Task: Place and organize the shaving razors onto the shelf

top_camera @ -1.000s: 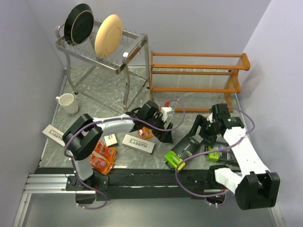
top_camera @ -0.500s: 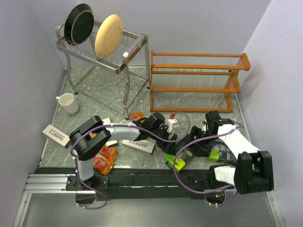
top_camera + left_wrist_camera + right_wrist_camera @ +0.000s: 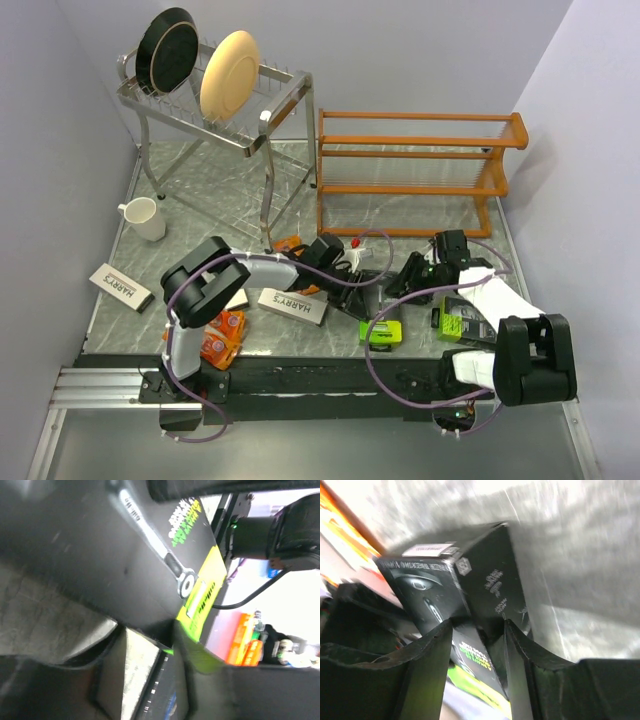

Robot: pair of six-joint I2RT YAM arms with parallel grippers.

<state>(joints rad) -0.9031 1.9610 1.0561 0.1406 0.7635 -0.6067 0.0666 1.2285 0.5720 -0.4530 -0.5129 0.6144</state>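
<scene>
We see a grey marble table (image 3: 200,195) carrying a silver metal rack (image 3: 185,120) at back left, with a black plate (image 3: 165,50) and a cream plate (image 3: 229,73) standing on edge in it. The orange-brown shelf (image 3: 420,141) stands at back right, and every razor pack we can make out lies in front of it, well apart from its rails. The two arms meet near the table's centre. The right gripper (image 3: 478,627) has its fingers part-open over a black-and-lime pack (image 3: 381,332), whose green end points toward the near edge. The left gripper (image 3: 370,278) is at the same pack from the other side. Its wrist view is blurred, but it is still closing and does not yet grip. A white HARRY'S box (image 3: 125,287) lies near the left edge, and a second HARRY'S box (image 3: 293,305) lies just beside the left arm. A second lime pack (image 3: 455,322) lies beneath the right arm. Orange packs (image 3: 220,338) cluster at front left, and a white mug (image 3: 145,217) stands farther back.
</scene>
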